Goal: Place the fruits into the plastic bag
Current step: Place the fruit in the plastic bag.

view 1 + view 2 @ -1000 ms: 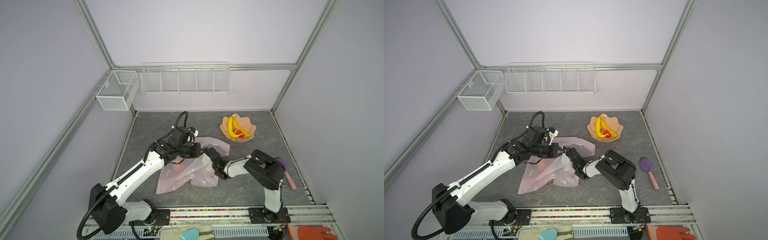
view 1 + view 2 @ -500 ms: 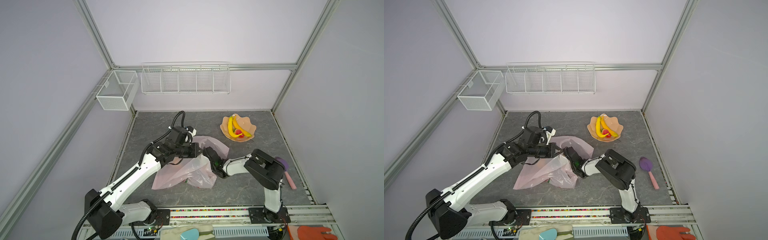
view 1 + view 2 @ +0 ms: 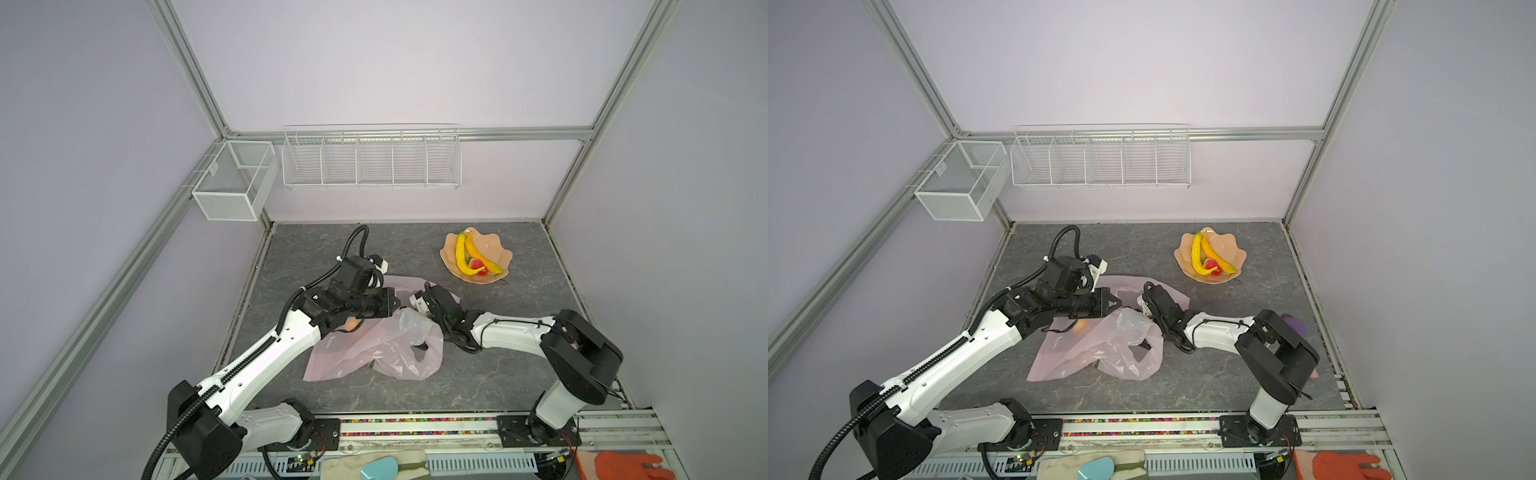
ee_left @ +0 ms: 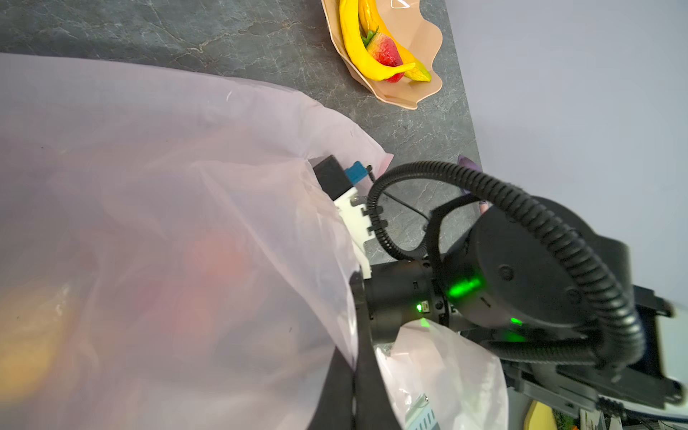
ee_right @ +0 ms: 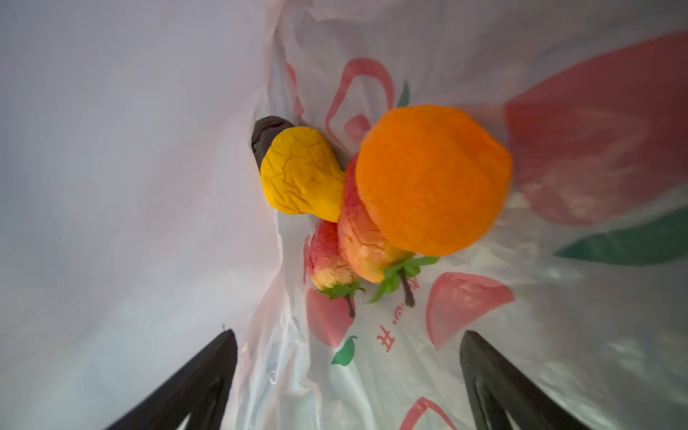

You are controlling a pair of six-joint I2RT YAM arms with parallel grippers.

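Left fingers closed, pinching the raised rim of the plastic bag, which lies mid-surface. Right fingers spread wide inside its mouth, holding nothing. In the bag: tangerine, pear, two strawberries. Two bananas lie in the far-right bowl.

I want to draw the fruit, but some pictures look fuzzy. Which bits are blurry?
Left wrist view: the plastic bag is a soft pink blur up close, but the bowl and bananas are crisp. Right wrist view: the tangerine and pear are clear; the bag's red print blurs toward the edge. Both top views: sharp, with glare on the bag's crinkles.
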